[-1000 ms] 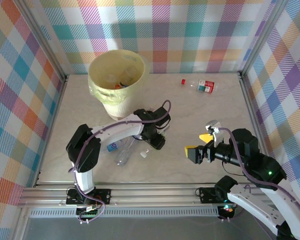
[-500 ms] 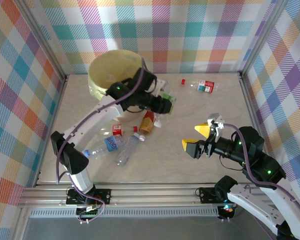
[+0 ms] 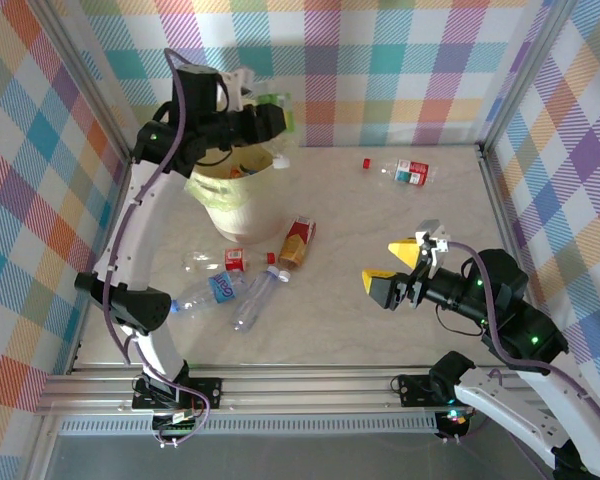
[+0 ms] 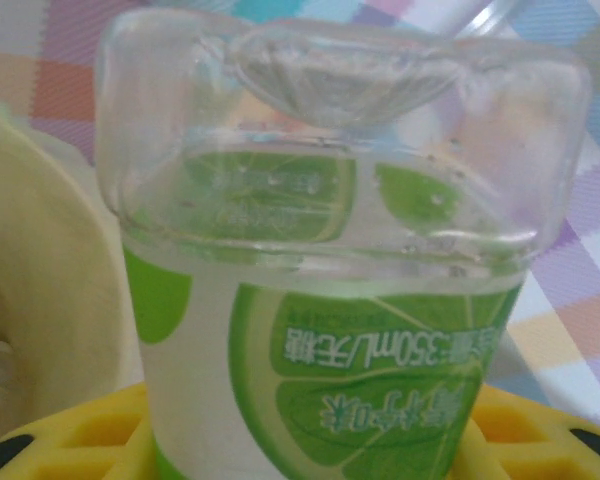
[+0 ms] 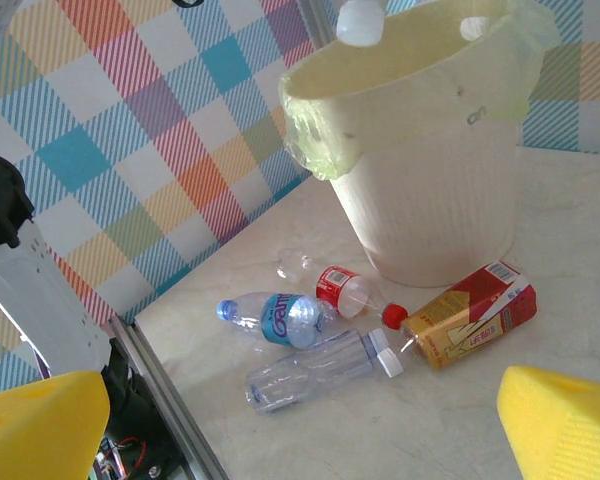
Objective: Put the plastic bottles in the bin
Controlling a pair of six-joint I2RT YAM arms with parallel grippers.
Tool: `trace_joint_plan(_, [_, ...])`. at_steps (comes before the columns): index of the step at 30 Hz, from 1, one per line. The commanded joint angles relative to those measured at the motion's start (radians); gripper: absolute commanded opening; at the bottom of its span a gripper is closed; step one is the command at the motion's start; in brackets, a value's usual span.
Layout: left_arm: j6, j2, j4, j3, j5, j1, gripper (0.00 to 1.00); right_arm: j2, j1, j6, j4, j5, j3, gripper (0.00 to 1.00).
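Note:
My left gripper (image 3: 263, 118) is raised over the bin's (image 3: 212, 192) far rim, shut on a clear plastic bottle with a green lime label (image 3: 274, 106). In the left wrist view this bottle (image 4: 380, 340) sits between the yellow fingers (image 4: 70, 440), with the bin's wall (image 4: 40, 250) at the left. In front of the bin lie a red-labelled bottle (image 3: 227, 260), a blue-labelled bottle (image 3: 212, 288) and a plain clear bottle (image 3: 253, 304). Another red-labelled bottle (image 3: 408, 172) lies at the far right. My right gripper (image 3: 397, 268) hovers open and empty right of the group.
An orange-brown drink bottle with a red and yellow label (image 3: 297, 242) lies beside the bin's base. A red cap (image 3: 366, 162) sits on the far bottle. Metal frame posts and checked cloth walls close in the table.
My left arm has swung up from the table in front of the bin to above its rim, carrying the green-labelled bottle. The right gripper has barely shifted.

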Motion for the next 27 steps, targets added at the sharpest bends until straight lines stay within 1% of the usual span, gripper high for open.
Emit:
trace_joint_plan(1, [-0.044, 0.009, 0.062, 0.025, -0.064, 0.055, 0.48, 0.002, -0.003, 0.021, 0.043, -0.006, 0.028, 1.00])
trace_joint_plan(3, [-0.027, 0.009, 0.066, 0.024, -0.123, 0.076, 0.48, 0.001, -0.003, 0.026, 0.043, -0.007, 0.022, 1.00])
trace_joint_plan(5, [-0.005, 0.019, 0.069, 0.028, -0.155, 0.094, 0.48, 0.000, -0.003, 0.031, 0.044, -0.009, 0.013, 1.00])
trace_joint_plan(11, [0.098, 0.094, 0.005, 0.065, -0.198, 0.128, 0.48, 0.001, -0.004, 0.045, 0.028, -0.001, -0.001, 1.00])
trace_joint_plan(16, [0.190, 0.146, -0.035, 0.066, -0.254, 0.145, 0.48, 0.014, -0.003, 0.053, -0.012, 0.046, 0.002, 1.00])
trace_joint_plan(27, [0.266, 0.220, -0.112, 0.063, -0.341, 0.155, 0.51, 0.052, -0.003, 0.072, -0.031, 0.053, -0.015, 1.00])
